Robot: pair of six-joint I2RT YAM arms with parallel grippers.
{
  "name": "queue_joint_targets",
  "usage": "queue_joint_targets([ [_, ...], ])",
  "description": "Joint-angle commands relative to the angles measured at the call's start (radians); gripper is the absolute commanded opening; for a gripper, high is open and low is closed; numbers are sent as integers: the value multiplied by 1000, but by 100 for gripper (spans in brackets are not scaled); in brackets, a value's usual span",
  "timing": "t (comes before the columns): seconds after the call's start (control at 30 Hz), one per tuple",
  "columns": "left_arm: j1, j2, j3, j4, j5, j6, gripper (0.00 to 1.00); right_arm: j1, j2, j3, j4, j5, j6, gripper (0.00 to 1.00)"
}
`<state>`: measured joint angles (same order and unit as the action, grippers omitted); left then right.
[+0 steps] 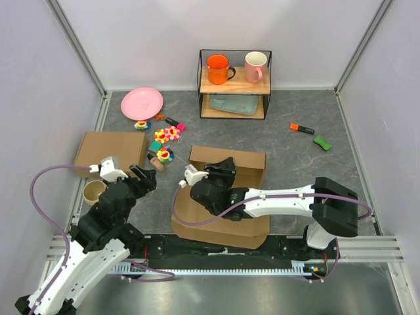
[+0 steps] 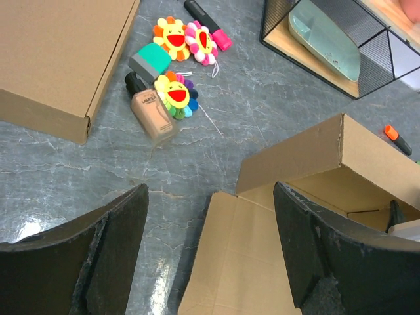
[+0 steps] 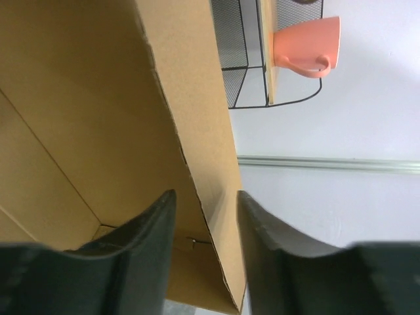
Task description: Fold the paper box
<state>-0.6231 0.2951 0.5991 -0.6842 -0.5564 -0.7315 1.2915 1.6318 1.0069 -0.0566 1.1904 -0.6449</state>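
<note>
r gripper (image 3: 205, 197) straddles upright back wall of paper box (image 1: 252, 164), wall parallel to table's (image 1: 295, 177) near edge, pinch unclear; l gripper (image 2: 210, 187) agape, farther left.

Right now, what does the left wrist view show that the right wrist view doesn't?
Left wrist only: the second cardboard box, the flower toys, the foundation bottle, the pink highlighter, the orange marker, and the left claw, wide open and holding nothing.
Right wrist only: the right claw straddling the raised wall of the paper box; whether it grips, I cannot tell. Also the pink mug with its handle.
Both: the paper box and the wire rack.
</note>
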Motion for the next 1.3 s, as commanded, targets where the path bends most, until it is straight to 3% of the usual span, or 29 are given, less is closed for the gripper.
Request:
queue_joint_targets([
  [0.0, 5, -11, 8, -5, -46, -6, 83, -18, 0, 38, 76, 67, -39, 37],
  [0.07, 5, -11, 8, -6, -46, -8, 83, -18, -3, 35, 95, 83, -64, 32],
  [0.17, 5, -17, 14, -11, -56, -16, 83, -18, -23, 24, 112, 97, -94, 17],
  [0.2, 5, -20, 19, -15, -60, -22, 83, -17, -39, 21, 121, 107, -107, 8],
  [0.27, 6, -33, 37, -17, -79, -31, 83, -17, -75, 16, 136, 110, -133, 1],
  [0.43, 5, -21, 93, 57, -100, 4, 82, -46, -162, 33, 143, 92, -147, 0],
  [0.5, 5, 18, 126, 81, -91, 12, 82, -92, -185, 108, 68, 80, -87, 0],
  [0.53, 5, 28, 139, 86, -89, 11, 82, -119, -182, 154, 4, 60, -40, 0],
  [0.57, 5, 45, 160, 89, -91, 12, 82, -150, -170, 273, -176, 32, 40, 0],
  [0.6, 5, 65, 171, 94, -89, 15, 82, -219, -159, 333, -268, 3, 195, 0],
  [0.67, 5, 79, 200, 119, -92, 27, 82, -302, -152, 456, -452, -127, 353, 0],
  [0.7, 5, 87, 208, 135, -97, 53, 82, -402, -145, 493, -509, -179, 502, 0],
  [0.73, 5, 88, 215, 150, -105, 70, 82, -456, -139, 522, -591, -306, 561, 0],
  [0.83, 5, 102, 264, 250, -140, 173, 82, -648, -124, 573, -670, -461, 741, 0],
  [1.0, 5, 150, 343, 279, -136, 218, 82, -991, -113, 561, -718, -949, 1045, 0],
  [1.13, 5, 156, 300, 269, -86, 167, 80, -1034, -167, 426, -640, -1101, 1308, 0],
  [1.27, 6, 135, 225, 261, -56, 95, 79, -1029, -260, 260, -580, -1132, 1517, 0],
])
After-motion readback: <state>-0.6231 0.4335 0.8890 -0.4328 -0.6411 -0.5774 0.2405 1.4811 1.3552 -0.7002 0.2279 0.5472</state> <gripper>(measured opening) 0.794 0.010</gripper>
